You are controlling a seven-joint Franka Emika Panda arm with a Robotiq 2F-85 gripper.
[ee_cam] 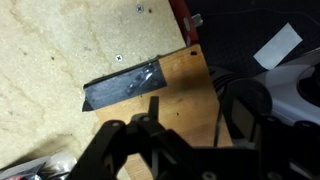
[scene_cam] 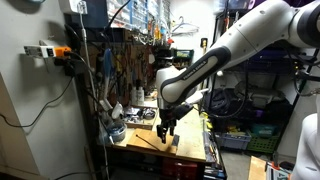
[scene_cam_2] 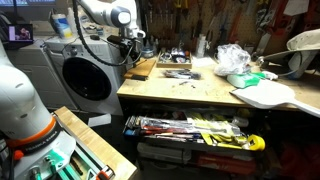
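Gripper (ee_cam: 190, 128) hung pointing straight down, jaws apart and empty, just short of the metal strip (ee_cam: 122, 86), which lay flat near the bench (ee_cam: 50, 60) corner, easy to reach from above, red bar (ee_cam: 183, 12) beyond.

A washer (scene_cam_2: 88, 75), crumpled plastic bag (scene_cam_2: 232, 58) and open tool drawer (scene_cam_2: 195, 130) surround the workbench (scene_cam_2: 200, 92).

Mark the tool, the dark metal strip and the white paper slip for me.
tool (ee_cam: 196, 110), wrist view, the gap midway between its fingertips.
dark metal strip (ee_cam: 122, 88), wrist view, middle of its flat top face.
white paper slip (ee_cam: 277, 45), wrist view, centre of the sheet.
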